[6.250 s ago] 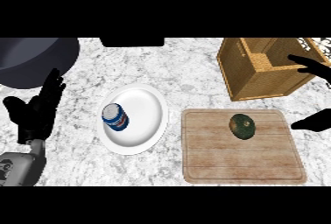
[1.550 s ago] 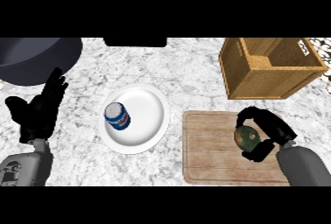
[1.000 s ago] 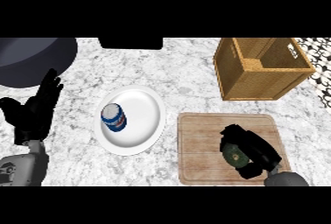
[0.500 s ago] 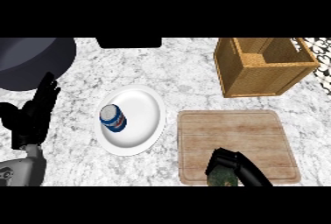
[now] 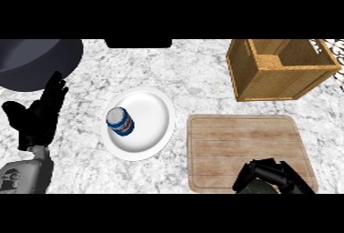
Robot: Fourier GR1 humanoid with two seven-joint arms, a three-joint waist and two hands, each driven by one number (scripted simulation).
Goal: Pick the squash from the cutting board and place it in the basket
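At the view's lower edge my right hand (image 5: 275, 176) curls round the dark green squash (image 5: 257, 187), of which only a small part shows under the fingers. It hangs over the near edge of the wooden cutting board (image 5: 245, 141), whose top is bare. The woven wooden basket (image 5: 279, 68) stands at the back right, open side up, well beyond the board. My left hand (image 5: 37, 116) rests open at the left edge, fingers up.
A white plate (image 5: 144, 123) with a blue and white can (image 5: 121, 122) on it lies left of the board. A large dark round pan (image 5: 33, 61) fills the back left corner. The counter top is grey marble.
My right hand closed on the squash on the board, lifted it off and drew back toward the near edge. The board now lies bare. The left hand has barely moved.
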